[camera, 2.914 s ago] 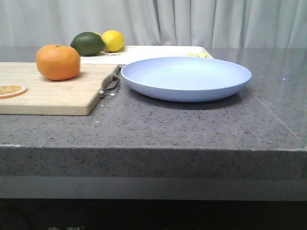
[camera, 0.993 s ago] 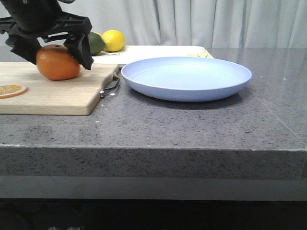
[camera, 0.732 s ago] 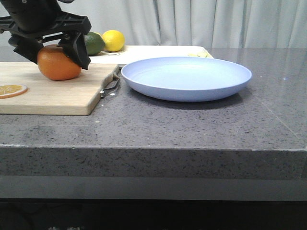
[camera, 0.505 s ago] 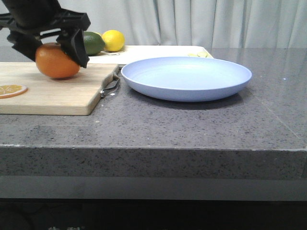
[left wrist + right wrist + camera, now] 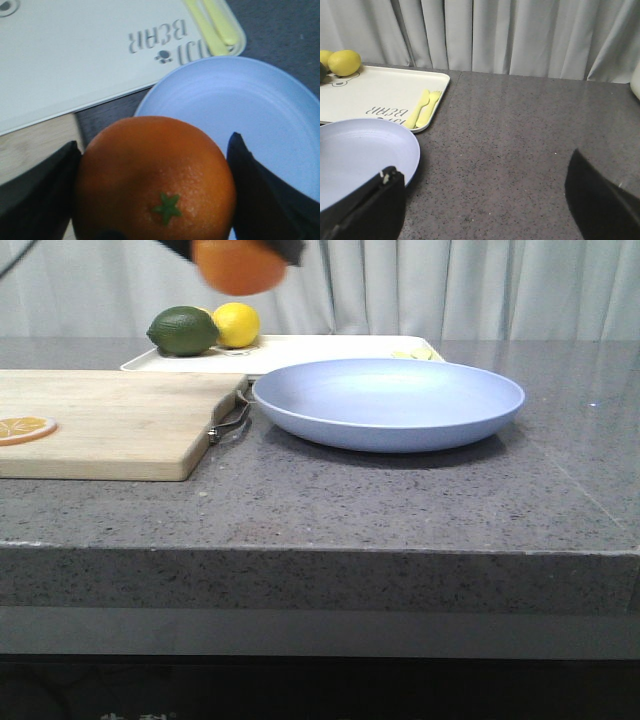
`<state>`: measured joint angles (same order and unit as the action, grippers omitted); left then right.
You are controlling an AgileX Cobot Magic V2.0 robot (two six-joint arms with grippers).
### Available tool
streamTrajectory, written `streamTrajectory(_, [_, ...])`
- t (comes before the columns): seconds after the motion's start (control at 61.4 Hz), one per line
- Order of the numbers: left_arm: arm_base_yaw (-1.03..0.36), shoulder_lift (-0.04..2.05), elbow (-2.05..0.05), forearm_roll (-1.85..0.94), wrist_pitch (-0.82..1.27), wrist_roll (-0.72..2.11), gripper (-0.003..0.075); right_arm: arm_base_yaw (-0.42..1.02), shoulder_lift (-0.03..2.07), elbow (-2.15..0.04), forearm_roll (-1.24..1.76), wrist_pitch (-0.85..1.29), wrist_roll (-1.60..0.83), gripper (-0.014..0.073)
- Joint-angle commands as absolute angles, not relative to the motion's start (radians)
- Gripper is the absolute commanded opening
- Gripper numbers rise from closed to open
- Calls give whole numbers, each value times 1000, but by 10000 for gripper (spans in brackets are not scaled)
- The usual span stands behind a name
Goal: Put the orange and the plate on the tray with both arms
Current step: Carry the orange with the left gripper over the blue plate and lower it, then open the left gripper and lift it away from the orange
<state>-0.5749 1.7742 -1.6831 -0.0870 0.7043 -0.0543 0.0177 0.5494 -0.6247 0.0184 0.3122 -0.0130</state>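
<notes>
1. Front view: the orange is held high above the worktop, up at the top edge of the picture, above and to the left of the plate. Dark parts of the left hand flank it. The plate rests on the worktop, just in front of the tray. A cutting board lies left of the plate, with an orange slice on it. An avocado and a lemon sit on the tray behind the plate, to its left.
2. Left wrist view: the left hand is clenched on the orange, one finger pressed to each side. Below it lie the plate and the tray.
3. Right wrist view: the right hand is released, fingers wide apart and holding nothing, beside the plate. Yellow cutlery lies on the tray.
</notes>
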Motion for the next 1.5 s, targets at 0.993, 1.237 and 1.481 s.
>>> streamTrajectory(0.993, [-715,1932,-1718,-99,420,-57,667,14,556,-663,21,244,-19,651])
streamTrajectory(1.237, [-715,1872,-1783,-80,563,-57,664,14,556,-663,21,244,-19,651])
streamTrajectory(1.481, [-715,1823,-1823,-28,675,-57,435,14,556,-663,21,244,-19,651])
